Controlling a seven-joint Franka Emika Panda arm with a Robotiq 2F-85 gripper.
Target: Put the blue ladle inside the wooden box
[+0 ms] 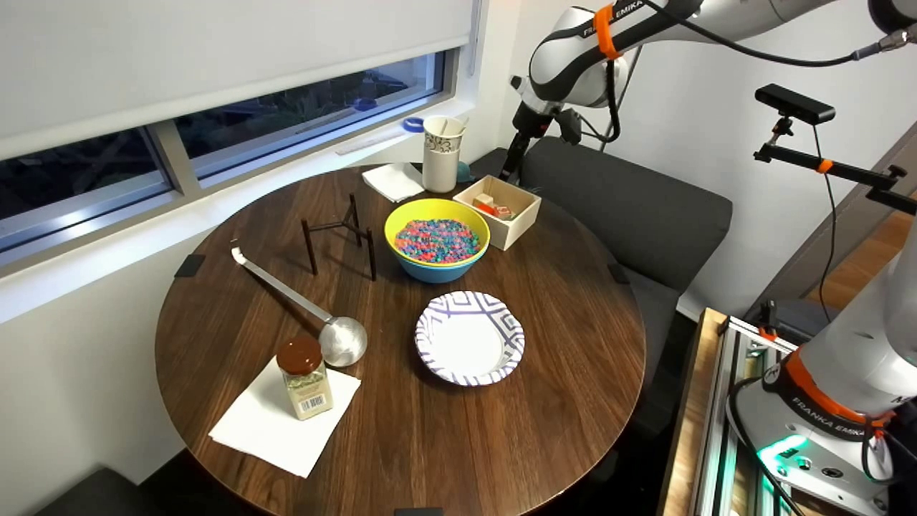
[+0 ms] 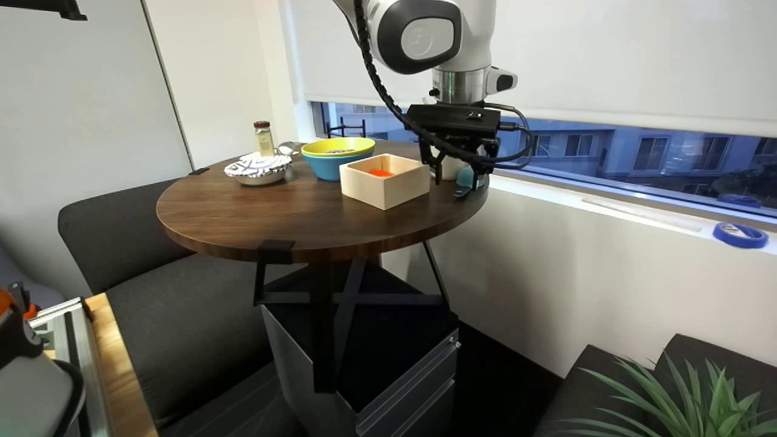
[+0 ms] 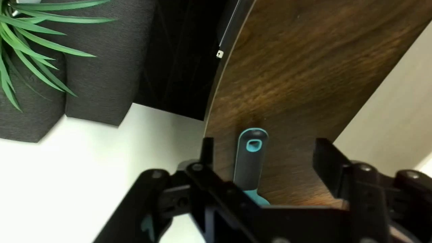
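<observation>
Gripper (image 2: 457, 183): jaws apart | Blue ladle (image 2: 465, 178): on table (image 2: 255, 212), near edge | Wooden box (image 2: 385, 189): orange item (image 2: 381, 173) inside

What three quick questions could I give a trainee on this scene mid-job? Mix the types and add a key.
1. Is the gripper open or shut?
2. True or false: the blue ladle is on the round table, outside the wooden box.
3. Which thing stands on the napkin near the silver ladle?

Key: 1, open; 2, true; 3, the jar.
</observation>
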